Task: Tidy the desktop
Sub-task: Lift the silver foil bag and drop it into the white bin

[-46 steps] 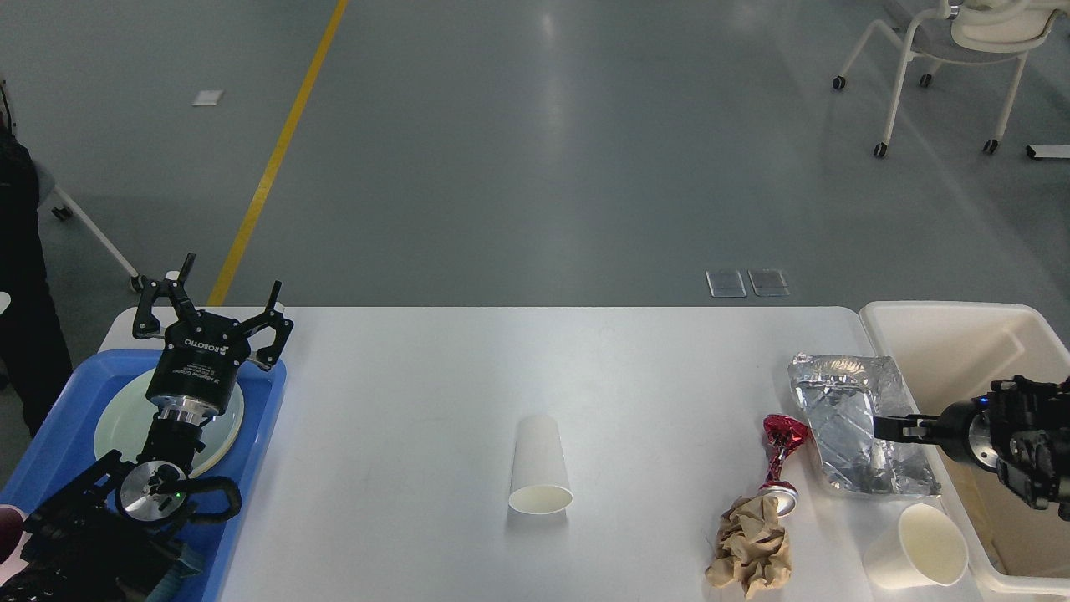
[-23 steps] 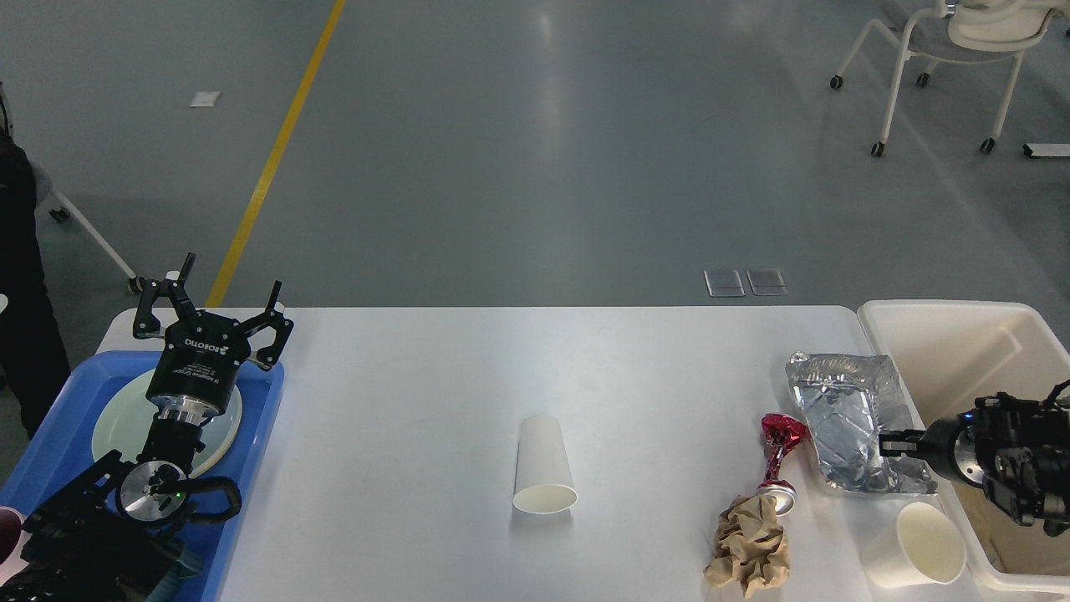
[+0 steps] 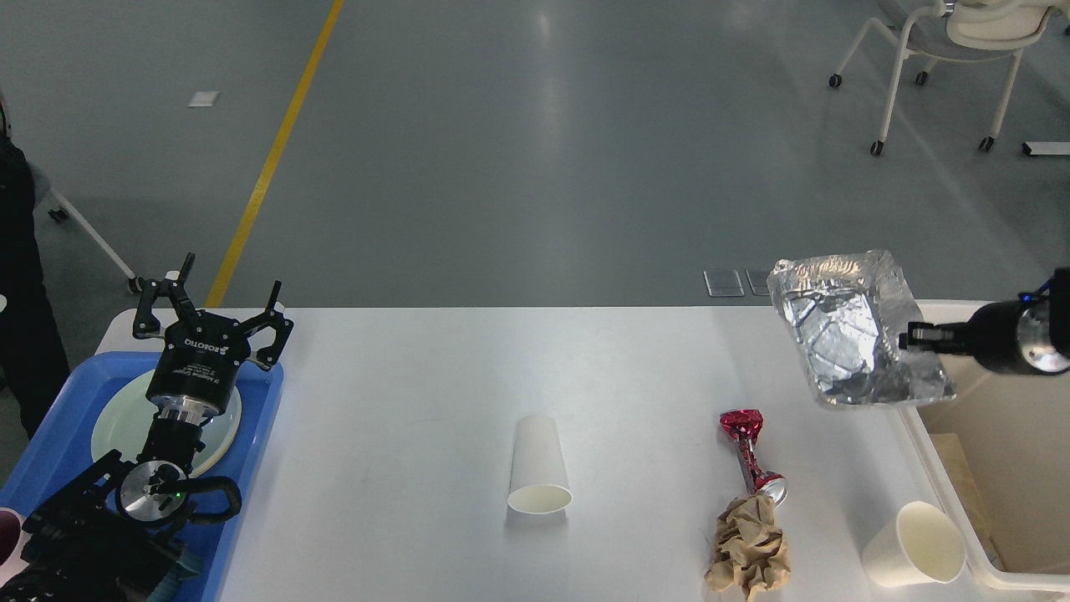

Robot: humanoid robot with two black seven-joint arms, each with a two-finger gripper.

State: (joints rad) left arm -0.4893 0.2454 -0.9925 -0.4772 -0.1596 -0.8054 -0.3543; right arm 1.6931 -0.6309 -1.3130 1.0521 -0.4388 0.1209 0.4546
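Head view: the right gripper [image 3: 913, 338] pinches a crumpled foil tray [image 3: 857, 326], held clear above the desktop's [image 3: 401, 401] far right corner beside a cream bin [image 3: 945, 502]. The left gripper [image 3: 213, 313] hovers with fingers spread and empty over a plate [image 3: 113, 426] in a blue tray [image 3: 63, 401] at the left edge. 2 paper cups, one [image 3: 540, 466] on its side mid-desk and one [image 3: 915, 545] at the near right, a crushed red can [image 3: 750, 451] and brown paper wad [image 3: 750, 553] lie along the near edge.
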